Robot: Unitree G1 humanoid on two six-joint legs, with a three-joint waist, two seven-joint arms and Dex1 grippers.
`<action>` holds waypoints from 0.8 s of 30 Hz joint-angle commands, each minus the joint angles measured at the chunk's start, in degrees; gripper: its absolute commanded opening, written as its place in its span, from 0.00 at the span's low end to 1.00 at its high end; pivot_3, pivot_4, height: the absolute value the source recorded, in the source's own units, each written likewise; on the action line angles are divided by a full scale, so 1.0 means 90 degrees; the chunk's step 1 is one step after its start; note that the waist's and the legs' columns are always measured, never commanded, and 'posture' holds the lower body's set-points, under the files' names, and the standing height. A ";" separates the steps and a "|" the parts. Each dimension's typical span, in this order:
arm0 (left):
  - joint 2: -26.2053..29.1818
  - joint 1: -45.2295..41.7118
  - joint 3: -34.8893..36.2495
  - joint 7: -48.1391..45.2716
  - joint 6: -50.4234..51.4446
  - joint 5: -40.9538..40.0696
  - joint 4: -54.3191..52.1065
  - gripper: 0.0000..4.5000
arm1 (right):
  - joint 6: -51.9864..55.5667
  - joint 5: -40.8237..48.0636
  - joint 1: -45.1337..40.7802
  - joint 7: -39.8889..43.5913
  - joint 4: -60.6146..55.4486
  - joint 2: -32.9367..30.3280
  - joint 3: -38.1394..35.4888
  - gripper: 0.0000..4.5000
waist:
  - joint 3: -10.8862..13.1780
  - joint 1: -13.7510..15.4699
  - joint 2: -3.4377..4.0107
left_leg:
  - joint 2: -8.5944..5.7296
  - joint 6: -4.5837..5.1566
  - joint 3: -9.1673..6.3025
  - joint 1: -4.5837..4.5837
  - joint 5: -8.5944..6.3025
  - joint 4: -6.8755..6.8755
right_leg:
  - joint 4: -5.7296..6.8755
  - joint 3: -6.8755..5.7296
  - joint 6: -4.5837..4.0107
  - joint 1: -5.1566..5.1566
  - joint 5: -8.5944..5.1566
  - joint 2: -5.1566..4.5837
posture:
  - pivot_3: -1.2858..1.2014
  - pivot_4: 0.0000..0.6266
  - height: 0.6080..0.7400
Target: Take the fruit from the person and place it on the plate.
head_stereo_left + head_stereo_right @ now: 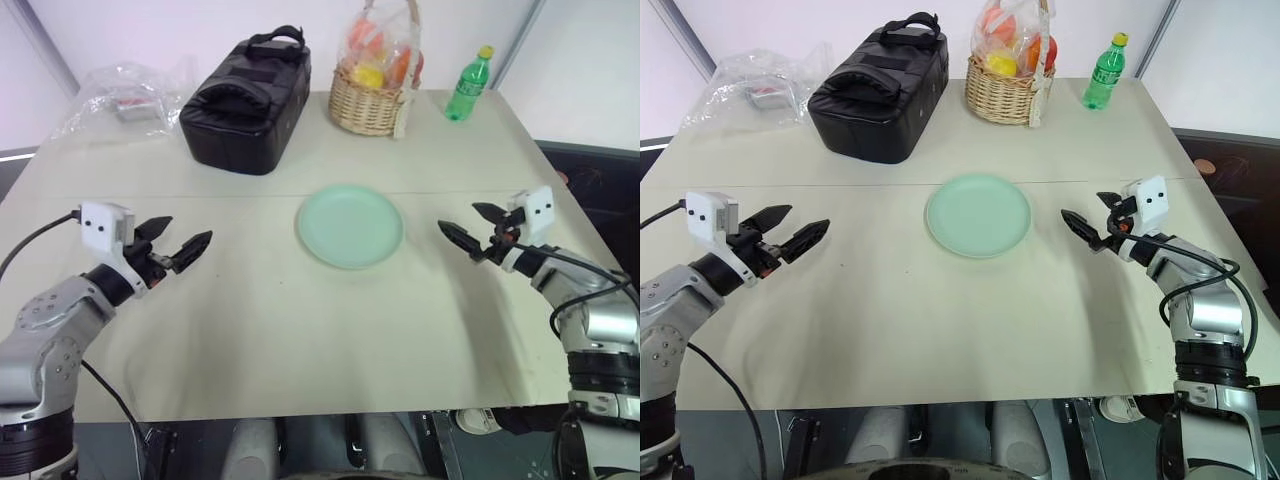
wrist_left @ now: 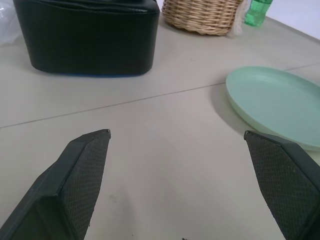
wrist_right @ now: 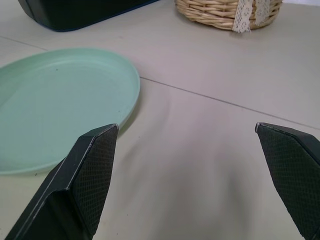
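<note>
The tabletop [image 1: 250,340] looks like it's got a matt beige cloth or sheet over it, smooth with a seam line across. The plate [image 1: 351,226] is smooth mint plastic with a soft sheen. The basket [image 1: 368,105] is rough woven wicker with a lace trim. The black case [image 1: 246,104] has a leathery, slightly shiny skin. Both pincers, left [image 1: 180,245] and right [image 1: 470,227], have matt black fingers [image 2: 85,175] with fine cross-hatched pads. The bottle [image 1: 468,86] is glossy green plastic, and the bag [image 1: 120,100] is crinkly clear film.

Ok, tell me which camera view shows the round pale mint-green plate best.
The right eye view: the round pale mint-green plate shows whole, bare, mid-table. The left eye view matches it. Both wrist views catch only part of it, at the side and at a slant.
</note>
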 commanded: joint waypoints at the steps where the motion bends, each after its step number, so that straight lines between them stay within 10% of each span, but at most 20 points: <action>1: 0.0046 0.0034 -0.0002 0.0003 -0.0169 0.0121 -0.0067 1.00 | -0.0160 0.0012 -0.0017 -0.0091 -0.0029 0.0008 -0.0209 1.00 | 0.0000 -0.0001 0.0000 | 0.0000 0.0000 0.0000 0.0000 0.0000 0.0000 | 0.0000 0.0000 0.0000 0.0000 0.0000 0.0000 | 0.52 0.24 1.00; 24: 0.0009 0.0047 -0.0153 0.0008 -0.0152 0.0216 -0.0212 1.00 | -0.0141 0.0042 0.0061 -0.0193 -0.0036 0.0076 -0.0197 1.00 | 0.0000 0.0003 0.0000 | 0.0000 0.0000 -0.0001 0.0000 0.0000 0.0001 | 0.0000 0.0000 0.0000 0.0000 0.0000 0.0001 | 0.52 0.24 1.00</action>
